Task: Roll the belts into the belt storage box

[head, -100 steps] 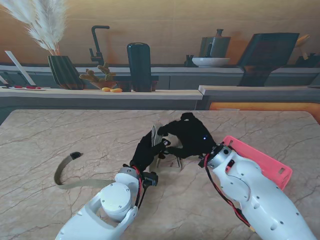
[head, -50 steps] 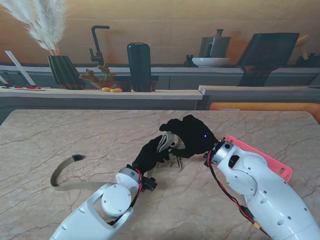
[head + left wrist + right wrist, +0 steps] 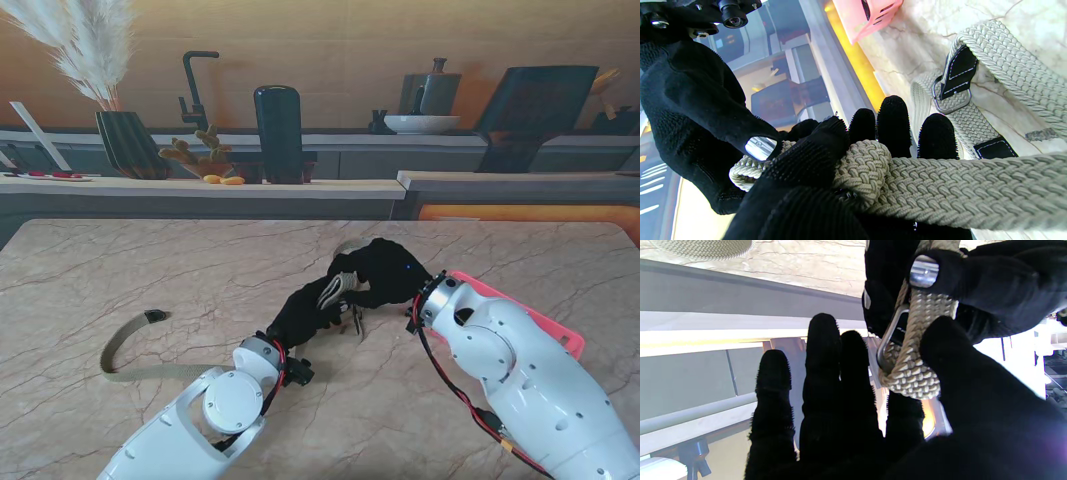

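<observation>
From the stand's view the two black-gloved hands meet near the middle of the table [image 3: 120, 260]: the left hand [image 3: 300, 312] and the right hand [image 3: 385, 272] both close on a small pale bundle of the woven belt [image 3: 335, 290]. The belt's loose tail [image 3: 125, 345] runs away toward the left edge of the table, ending in a dark tip. The pink belt storage box [image 3: 545, 325] sits near the right edge, partly hidden behind the right forearm.

The left wrist view shows what the stand's view cannot: the braided belt [image 3: 940, 186] lies across the left fingers [image 3: 893, 123], thumb pressed over a rolled fold, and a second stretch with a metal buckle [image 3: 952, 100] and dark leather tabs rests on the marble beyond. The right wrist view shows the right thumb and one finger pinching the rolled end [image 3: 917, 366] with a metal ring at its side, the other three fingers [image 3: 823, 373] held straight and close together.

Compared with a second ago, the hands sit closer together, the bundle is tighter and less of it shows, and the tail still lies curved
</observation>
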`<state>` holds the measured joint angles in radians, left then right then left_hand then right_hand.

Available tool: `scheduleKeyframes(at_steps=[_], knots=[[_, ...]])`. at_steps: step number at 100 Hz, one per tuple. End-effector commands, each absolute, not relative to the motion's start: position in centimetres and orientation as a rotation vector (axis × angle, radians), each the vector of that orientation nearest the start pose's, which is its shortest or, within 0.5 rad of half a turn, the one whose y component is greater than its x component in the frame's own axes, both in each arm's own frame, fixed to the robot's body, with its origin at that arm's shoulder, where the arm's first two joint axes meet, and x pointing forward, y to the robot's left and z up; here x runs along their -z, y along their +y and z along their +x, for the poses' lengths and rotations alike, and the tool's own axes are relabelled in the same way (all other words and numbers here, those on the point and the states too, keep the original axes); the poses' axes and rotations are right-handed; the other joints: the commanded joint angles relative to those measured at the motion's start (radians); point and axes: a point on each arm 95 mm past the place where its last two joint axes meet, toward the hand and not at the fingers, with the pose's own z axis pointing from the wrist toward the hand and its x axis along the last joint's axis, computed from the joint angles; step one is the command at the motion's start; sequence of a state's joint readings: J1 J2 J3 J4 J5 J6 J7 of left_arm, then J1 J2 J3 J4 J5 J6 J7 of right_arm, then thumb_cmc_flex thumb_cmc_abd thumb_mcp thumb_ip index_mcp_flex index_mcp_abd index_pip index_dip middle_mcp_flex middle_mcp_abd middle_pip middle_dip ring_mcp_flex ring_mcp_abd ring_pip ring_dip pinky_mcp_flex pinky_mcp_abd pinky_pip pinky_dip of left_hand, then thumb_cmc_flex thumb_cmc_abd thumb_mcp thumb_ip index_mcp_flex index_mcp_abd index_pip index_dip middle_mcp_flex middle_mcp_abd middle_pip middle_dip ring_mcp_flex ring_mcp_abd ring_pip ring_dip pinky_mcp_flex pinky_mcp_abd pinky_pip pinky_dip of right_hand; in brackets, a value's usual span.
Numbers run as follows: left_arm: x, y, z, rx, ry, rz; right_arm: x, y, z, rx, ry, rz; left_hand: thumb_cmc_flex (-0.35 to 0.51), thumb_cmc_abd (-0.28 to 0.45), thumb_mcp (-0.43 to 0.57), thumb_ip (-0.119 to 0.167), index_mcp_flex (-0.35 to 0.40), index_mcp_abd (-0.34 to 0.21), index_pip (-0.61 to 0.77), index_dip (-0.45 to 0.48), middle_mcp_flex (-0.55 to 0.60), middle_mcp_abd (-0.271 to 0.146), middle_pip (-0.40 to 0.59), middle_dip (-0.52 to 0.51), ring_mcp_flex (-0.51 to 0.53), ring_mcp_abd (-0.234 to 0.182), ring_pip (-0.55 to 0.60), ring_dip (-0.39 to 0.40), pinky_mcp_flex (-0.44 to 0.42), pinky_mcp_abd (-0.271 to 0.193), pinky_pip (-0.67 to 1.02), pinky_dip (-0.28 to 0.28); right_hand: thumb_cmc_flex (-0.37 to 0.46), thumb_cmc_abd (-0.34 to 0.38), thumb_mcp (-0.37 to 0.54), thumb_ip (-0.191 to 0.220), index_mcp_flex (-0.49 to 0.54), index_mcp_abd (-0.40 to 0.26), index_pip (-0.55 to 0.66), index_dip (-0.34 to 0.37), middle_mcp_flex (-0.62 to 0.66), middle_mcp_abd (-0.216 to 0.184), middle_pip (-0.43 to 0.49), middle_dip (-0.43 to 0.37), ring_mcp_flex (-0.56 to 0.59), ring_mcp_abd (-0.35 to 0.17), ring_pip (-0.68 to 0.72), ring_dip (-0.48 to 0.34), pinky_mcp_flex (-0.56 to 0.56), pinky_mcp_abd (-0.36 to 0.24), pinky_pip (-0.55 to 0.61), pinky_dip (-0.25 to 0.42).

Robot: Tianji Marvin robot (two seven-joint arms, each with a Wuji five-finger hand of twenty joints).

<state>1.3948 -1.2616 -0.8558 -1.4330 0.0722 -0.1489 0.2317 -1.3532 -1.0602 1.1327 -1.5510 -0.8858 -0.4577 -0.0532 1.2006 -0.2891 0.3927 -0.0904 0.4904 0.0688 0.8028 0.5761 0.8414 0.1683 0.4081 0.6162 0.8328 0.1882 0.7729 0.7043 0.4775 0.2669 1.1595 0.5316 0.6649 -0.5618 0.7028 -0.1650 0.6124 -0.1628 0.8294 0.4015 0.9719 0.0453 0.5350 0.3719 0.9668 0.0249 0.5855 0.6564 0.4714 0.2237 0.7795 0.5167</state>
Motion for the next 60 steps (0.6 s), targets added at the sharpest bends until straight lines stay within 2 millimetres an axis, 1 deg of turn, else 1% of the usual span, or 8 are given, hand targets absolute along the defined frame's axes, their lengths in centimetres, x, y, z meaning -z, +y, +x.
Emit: scheduleKeyframes(at_steps=[1,11,17,19,25,35,47,60], knots=[[34.2,-14.4,39.5,2.299,0.952,-1.996,26.3,4.6,43.0,-1.964,1.691,0.797,0.090,0.081,0.012,0.003,0.015,-0.054,0.040,0.011,0.001,0.001,0.027,-0.007,0.015,-0.009,-0.002,0.000,-0.008,0.007,-0.005,0.012,0.091,0.046,0.013,-0.021,0.122,-0.132,0.139,-0.006,0.088,-0.028,0.018,0.022,0.056,-0.015,0.038,0.034,0.011,-0.002,0.039,0.018],[34.2,-14.5,39.5,2.306,0.919,-2.014,26.2,4.8,43.0,-1.972,1.710,0.780,0.087,0.076,-0.006,-0.001,0.016,-0.053,0.035,0.002,0.007,0.003,0.016,-0.018,0.010,-0.006,-0.041,-0.028,-0.011,0.000,-0.036,-0.008,0.116,0.013,0.063,-0.031,0.191,-0.164,0.186,-0.031,0.176,-0.033,0.016,0.040,0.103,-0.021,0.073,0.060,0.034,-0.005,0.059,0.021],[34.2,-14.4,39.4,2.312,0.891,-2.031,26.0,4.8,43.1,-1.973,1.705,0.757,0.072,0.063,-0.102,-0.003,0.002,-0.046,0.018,-0.044,-0.009,0.011,0.007,-0.039,-0.007,0.007,-0.079,-0.066,-0.033,0.000,-0.073,-0.043,0.107,-0.005,0.090,-0.037,0.211,-0.158,0.195,-0.046,0.197,-0.030,0.015,0.037,0.116,-0.019,0.082,0.066,0.041,-0.002,0.062,0.018],[34.2,-14.4,39.5,2.315,0.883,-2.036,25.9,4.8,43.1,-1.976,1.696,0.751,0.042,0.042,-0.116,0.010,-0.005,-0.042,0.009,-0.059,-0.019,0.012,0.012,-0.053,-0.013,0.010,-0.092,-0.077,-0.041,0.000,-0.090,-0.053,0.106,-0.010,0.095,-0.038,0.217,-0.157,0.197,-0.050,0.202,-0.031,0.016,0.037,0.119,-0.018,0.083,0.067,0.043,-0.001,0.064,0.018],[34.2,-14.3,39.5,2.323,0.860,-2.062,25.4,4.7,43.2,-1.995,1.654,0.741,-0.182,-0.052,0.105,-0.004,-0.009,-0.022,-0.055,-0.074,-0.064,0.019,0.056,-0.147,-0.036,0.025,-0.113,-0.098,-0.069,0.001,-0.134,-0.069,0.101,-0.022,0.116,-0.041,0.228,-0.150,0.205,-0.060,0.212,-0.028,0.016,0.033,0.124,-0.013,0.087,0.070,0.046,0.003,0.068,0.017],[34.3,-14.1,39.6,2.320,0.850,-2.083,24.2,4.2,43.2,-2.028,1.547,0.721,-0.325,-0.089,0.169,0.005,-0.005,0.004,-0.130,-0.078,-0.080,0.023,0.058,-0.193,-0.056,0.036,-0.133,-0.112,-0.097,0.014,-0.166,-0.075,0.094,-0.032,0.145,-0.051,0.236,-0.142,0.213,-0.070,0.217,-0.021,0.022,0.032,0.126,-0.005,0.095,0.075,0.045,0.010,0.074,0.015],[34.2,-13.8,39.7,2.306,0.835,-2.095,22.2,3.4,42.8,-2.033,1.430,0.656,-0.372,-0.090,0.201,0.033,-0.004,0.012,-0.165,-0.082,-0.080,0.019,0.057,-0.191,-0.067,0.038,-0.137,-0.113,-0.112,0.020,-0.172,-0.074,0.091,-0.030,0.150,-0.053,0.235,-0.140,0.216,-0.070,0.216,-0.021,0.026,0.033,0.128,-0.005,0.096,0.076,0.046,0.009,0.076,0.014],[34.1,-13.3,39.7,2.288,0.817,-2.106,20.4,2.7,42.3,-2.031,1.326,0.595,-0.316,-0.068,0.144,-0.001,-0.004,-0.001,-0.164,-0.071,-0.073,0.014,0.063,-0.182,-0.070,0.042,-0.125,-0.105,-0.127,0.025,-0.164,-0.063,0.091,-0.026,0.153,-0.051,0.230,-0.138,0.217,-0.069,0.212,-0.020,0.029,0.034,0.127,-0.005,0.097,0.076,0.045,0.010,0.076,0.013]])
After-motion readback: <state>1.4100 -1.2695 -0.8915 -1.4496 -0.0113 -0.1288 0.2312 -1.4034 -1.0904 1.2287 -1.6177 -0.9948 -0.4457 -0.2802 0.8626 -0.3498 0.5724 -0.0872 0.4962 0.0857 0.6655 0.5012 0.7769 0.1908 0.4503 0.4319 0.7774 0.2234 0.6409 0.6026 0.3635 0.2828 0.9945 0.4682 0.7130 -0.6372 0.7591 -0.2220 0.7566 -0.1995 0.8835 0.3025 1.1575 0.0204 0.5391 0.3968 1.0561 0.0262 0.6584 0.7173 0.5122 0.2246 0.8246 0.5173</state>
